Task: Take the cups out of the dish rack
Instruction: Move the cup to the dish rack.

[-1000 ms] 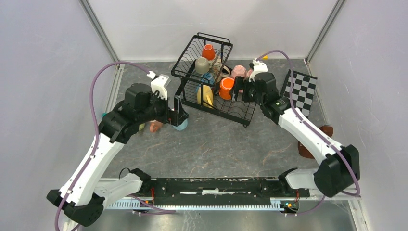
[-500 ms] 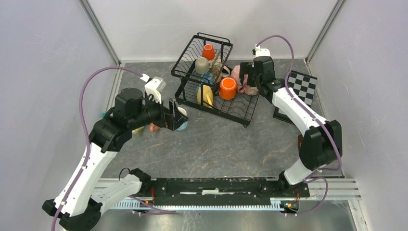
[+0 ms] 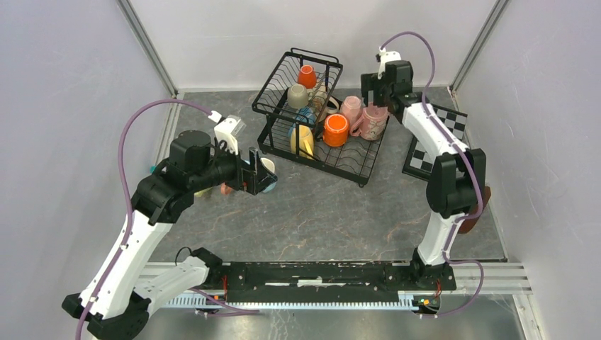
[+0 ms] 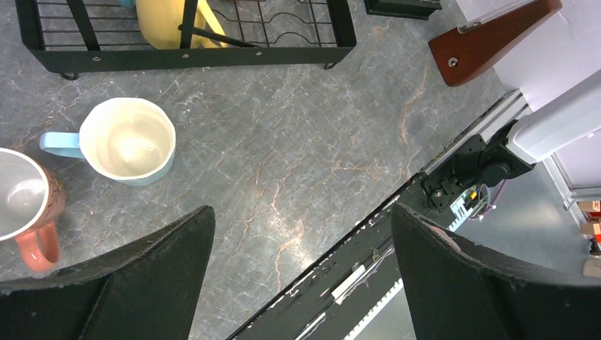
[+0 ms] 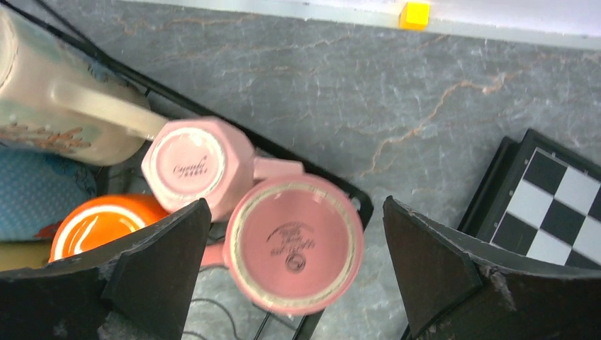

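Black wire dish rack (image 3: pixel 352 160) at back centre of table, set at an angle. Upper basket: small orange cup (image 3: pixel 307 76), beige cup (image 3: pixel 298 95). Lower tray: yellow cup (image 3: pixel 302 140), larger orange cup (image 3: pixel 335 129). At the tray's right end, faceted pink cup (image 5: pixel 191 164) and round pink cup (image 5: pixel 294 248), both upside down and touching. A patterned cream cup (image 5: pixel 57 106) stands upside down beside them.

Above the pink pair hangs the right gripper (image 5: pixel 294 205), jaws spread wide, nothing held. Off the rack's left front corner, the left gripper (image 4: pixel 301 212) is over the table, likewise wide and empty.

On the table by it: light blue cup (image 4: pixel 127 140) upright, salmon cup (image 4: pixel 25 202) upright just beside. To the rack's right, a checkered board (image 3: pixel 432 142).
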### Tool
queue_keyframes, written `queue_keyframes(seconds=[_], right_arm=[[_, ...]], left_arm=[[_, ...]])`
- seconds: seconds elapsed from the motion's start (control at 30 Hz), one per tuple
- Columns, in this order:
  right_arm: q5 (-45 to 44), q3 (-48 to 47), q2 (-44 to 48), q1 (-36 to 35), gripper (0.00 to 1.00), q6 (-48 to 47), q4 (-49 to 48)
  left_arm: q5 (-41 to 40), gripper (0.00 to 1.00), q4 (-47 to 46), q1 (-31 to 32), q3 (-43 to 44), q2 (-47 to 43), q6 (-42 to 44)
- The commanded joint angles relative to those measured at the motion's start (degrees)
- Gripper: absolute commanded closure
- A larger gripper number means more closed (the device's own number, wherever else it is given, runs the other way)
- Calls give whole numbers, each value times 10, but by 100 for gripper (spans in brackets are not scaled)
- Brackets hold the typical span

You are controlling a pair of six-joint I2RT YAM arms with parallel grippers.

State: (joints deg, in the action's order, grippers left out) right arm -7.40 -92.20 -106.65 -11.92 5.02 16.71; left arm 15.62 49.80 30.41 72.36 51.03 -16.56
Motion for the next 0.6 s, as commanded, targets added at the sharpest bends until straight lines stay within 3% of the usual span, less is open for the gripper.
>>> queue_keyframes(seconds=[0.0,0.27,0.57], right_arm=[[100,-81,-50,30,2,-37,22],[235,-110,-94,65,2,-27,37],[268,-56,-66,65,2,-14,27]], left_arm=[[18,0,4,2,18,2,-15],[19,0,5,2,20,6,-20],[17,0,0,2,8,5,-25]])
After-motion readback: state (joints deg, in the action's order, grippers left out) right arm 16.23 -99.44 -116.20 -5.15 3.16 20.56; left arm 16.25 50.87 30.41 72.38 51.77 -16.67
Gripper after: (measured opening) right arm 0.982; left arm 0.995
